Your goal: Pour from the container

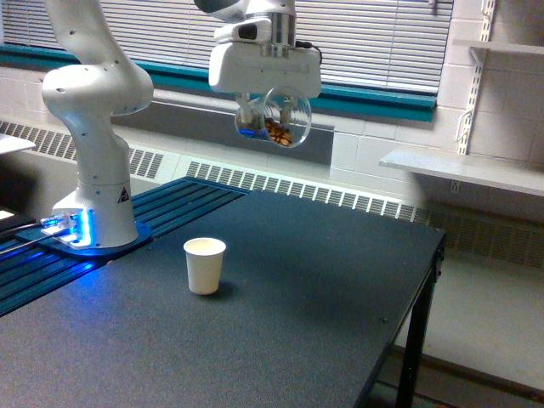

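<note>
Exterior view: container (276,124) clamped between the jaws.

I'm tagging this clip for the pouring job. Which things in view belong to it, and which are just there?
Part of the job:
- gripper, shut on the container
- container, clear, tipped on its side, nuts inside
- white paper cup, upright on the table, the likely target

Just there:
- black table
- wall shelf
- window blinds

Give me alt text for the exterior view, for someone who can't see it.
A white robot arm holds a clear cup of brown nuts tipped on its side in its gripper, high above a black table. A small white paper cup stands upright on the table, lower and toward the view's left of the clear cup.
</note>
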You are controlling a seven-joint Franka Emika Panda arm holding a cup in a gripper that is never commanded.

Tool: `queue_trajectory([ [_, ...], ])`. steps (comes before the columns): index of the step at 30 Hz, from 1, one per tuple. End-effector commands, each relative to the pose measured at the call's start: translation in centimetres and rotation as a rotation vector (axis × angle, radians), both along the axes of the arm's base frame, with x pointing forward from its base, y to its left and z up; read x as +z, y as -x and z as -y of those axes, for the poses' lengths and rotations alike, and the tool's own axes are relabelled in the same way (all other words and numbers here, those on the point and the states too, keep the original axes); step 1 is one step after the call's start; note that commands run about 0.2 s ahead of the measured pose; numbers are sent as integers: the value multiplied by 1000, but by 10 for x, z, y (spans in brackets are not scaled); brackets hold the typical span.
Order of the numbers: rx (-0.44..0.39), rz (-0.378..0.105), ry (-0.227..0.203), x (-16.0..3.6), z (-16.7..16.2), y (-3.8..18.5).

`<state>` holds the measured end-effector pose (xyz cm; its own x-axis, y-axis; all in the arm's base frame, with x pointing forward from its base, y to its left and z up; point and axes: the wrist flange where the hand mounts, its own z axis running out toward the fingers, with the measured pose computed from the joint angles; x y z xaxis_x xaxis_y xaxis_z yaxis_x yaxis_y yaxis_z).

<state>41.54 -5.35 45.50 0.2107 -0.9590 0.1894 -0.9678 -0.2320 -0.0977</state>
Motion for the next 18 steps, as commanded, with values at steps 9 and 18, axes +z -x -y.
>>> queue_trajectory([
  [9, -24, -19, 27, 0, -11, 29],
  [18, -16, -51, 33, -16, -15, 44],
])
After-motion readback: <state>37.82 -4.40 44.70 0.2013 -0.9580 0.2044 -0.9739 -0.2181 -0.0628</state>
